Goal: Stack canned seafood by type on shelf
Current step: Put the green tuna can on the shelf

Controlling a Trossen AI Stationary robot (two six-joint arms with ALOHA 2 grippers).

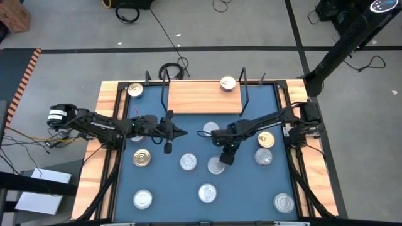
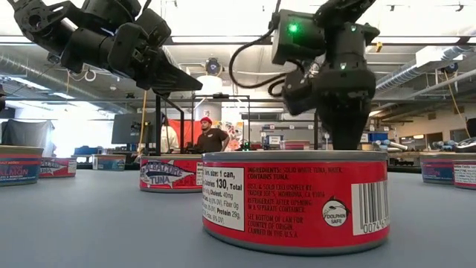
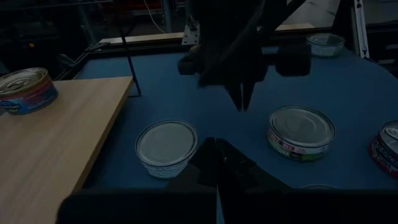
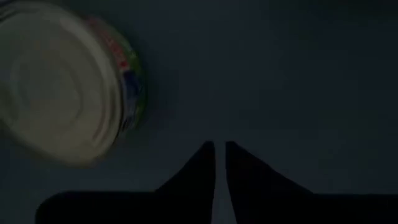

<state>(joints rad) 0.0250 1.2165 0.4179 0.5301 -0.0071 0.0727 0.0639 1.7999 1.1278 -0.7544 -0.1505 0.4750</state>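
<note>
The right gripper (image 1: 227,152), nearly shut and empty, hovers beside a tin (image 1: 217,165). Next, it likely must open wider. The left gripper (image 1: 180,132) waits shut.

A blue table (image 1: 188,188) with a wooden rim carries a light wooden shelf (image 1: 195,97) at its far edge, and one tin (image 1: 228,83) sits on the shelf's right end. Loose tins (image 1: 207,193) lie scattered on the blue surface in front of the shelf, and another tin (image 1: 135,90) rests at the far left corner, beside the shelf
</note>
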